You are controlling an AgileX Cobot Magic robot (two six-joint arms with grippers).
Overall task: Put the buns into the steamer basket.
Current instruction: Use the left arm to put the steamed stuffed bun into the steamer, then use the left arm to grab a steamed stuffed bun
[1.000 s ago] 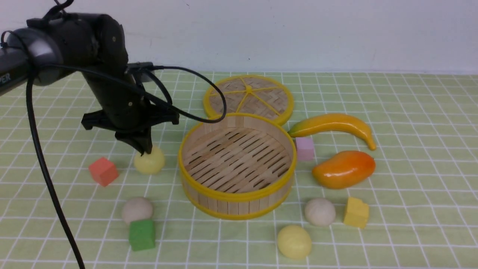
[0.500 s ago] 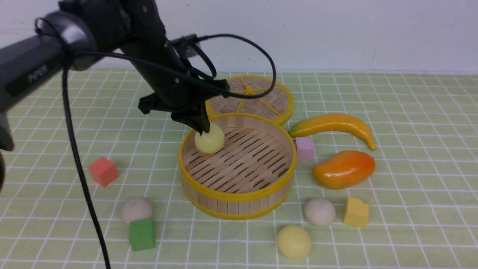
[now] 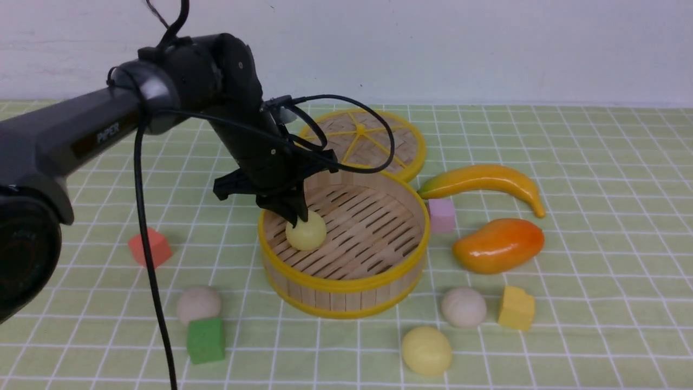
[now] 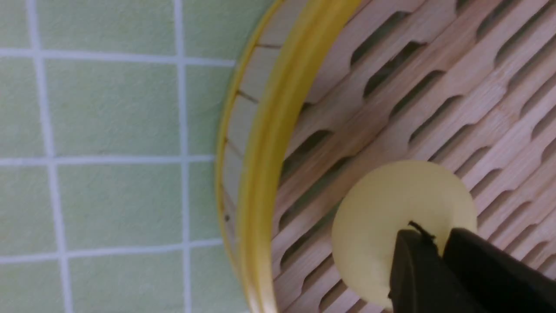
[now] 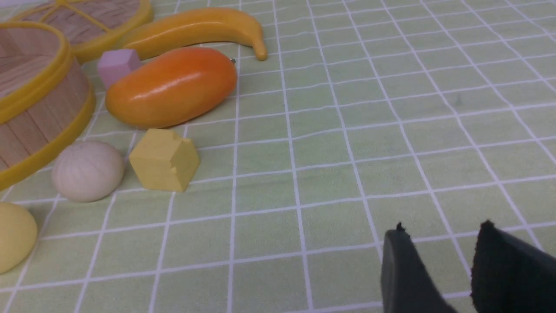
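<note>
The steamer basket stands mid-table, also seen in the left wrist view and the right wrist view. A pale yellow bun rests on its slatted floor near the left wall. My left gripper reaches down into the basket, its tips pinched on the bun's top with only a thin slit between them. Outside the basket lie a beige bun, another beige bun and a yellow bun. My right gripper hangs open over bare cloth.
The flat woven lid lies behind the basket. A banana, a mango and a pink cube sit to its right. A yellow cube, red cube and green cube lie near the buns.
My left gripper carried the pale yellow bun from the cloth left of the basket, over the rim, and lowered it onto the basket floor.
</note>
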